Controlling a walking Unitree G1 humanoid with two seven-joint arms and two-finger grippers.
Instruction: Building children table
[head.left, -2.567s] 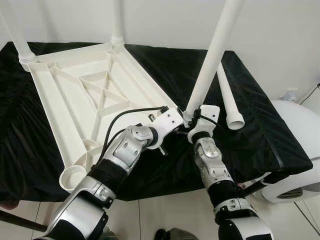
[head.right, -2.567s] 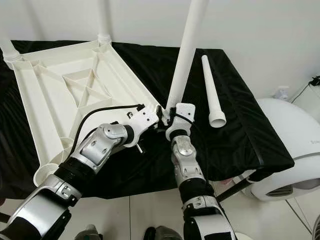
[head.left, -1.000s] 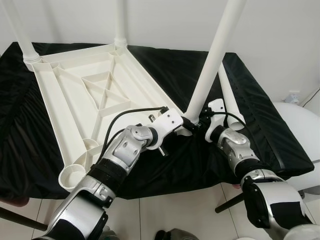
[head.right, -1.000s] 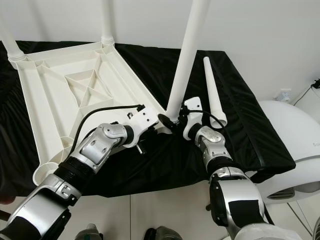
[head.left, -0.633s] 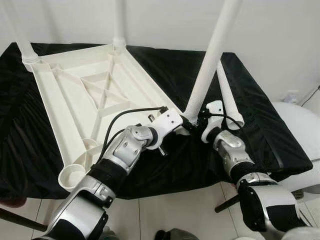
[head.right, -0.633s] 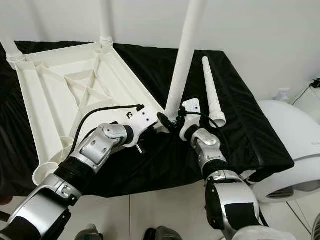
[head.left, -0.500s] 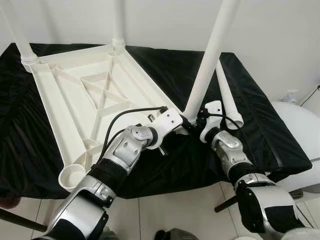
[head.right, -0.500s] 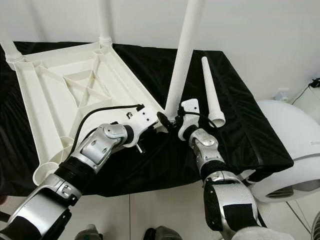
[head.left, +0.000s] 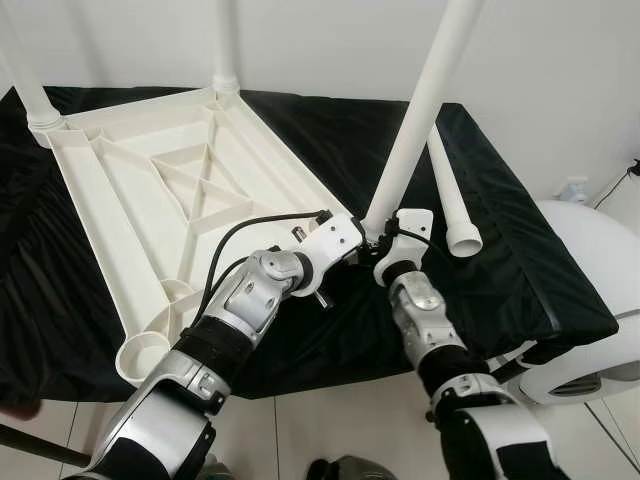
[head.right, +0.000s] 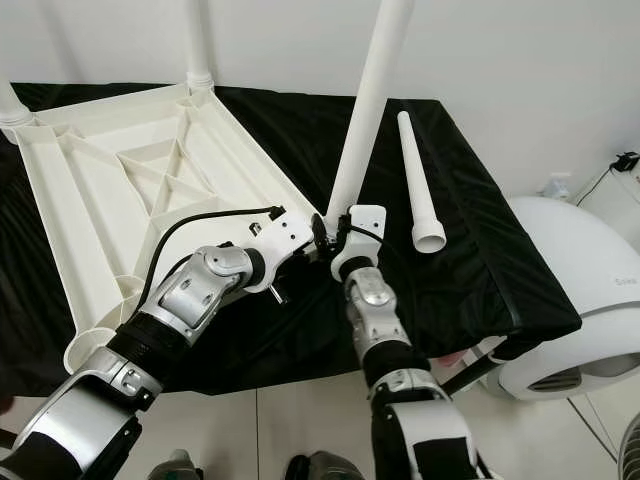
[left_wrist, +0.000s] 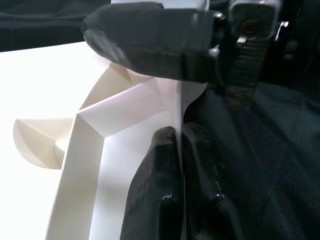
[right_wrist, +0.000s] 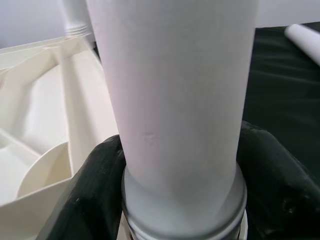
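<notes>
Since a second ago the right forearm has swung back in from its outward angle, so it now points straight up toward the base of the upright table leg (head.left: 420, 120), and the leg leans a little more to the right than before. The right gripper (right_wrist: 180, 165) clasps that leg just above its threaded collar, one black finger (right_wrist: 85, 200) on each side of the white tube. The left gripper (left_wrist: 177, 150) is pressed together on the thin rim of the upturned white tabletop (head.left: 150, 200) at its near right corner, right beside the leg's foot; how deep the leg sits in its corner socket is hard to judge, since both wrists crowd the joint. The tabletop lies underside up on the black cloth (head.left: 520, 260), its ribs showing, with two more legs (head.left: 225, 45) standing at the far corners. An open socket ring (head.left: 142, 357) sits at the near left corner. A loose leg (head.left: 450, 195) lies on the cloth just right of the upright one, wide end toward the robot. A white rounded appliance (head.left: 600, 300) stands beyond the cloth's right edge.
</notes>
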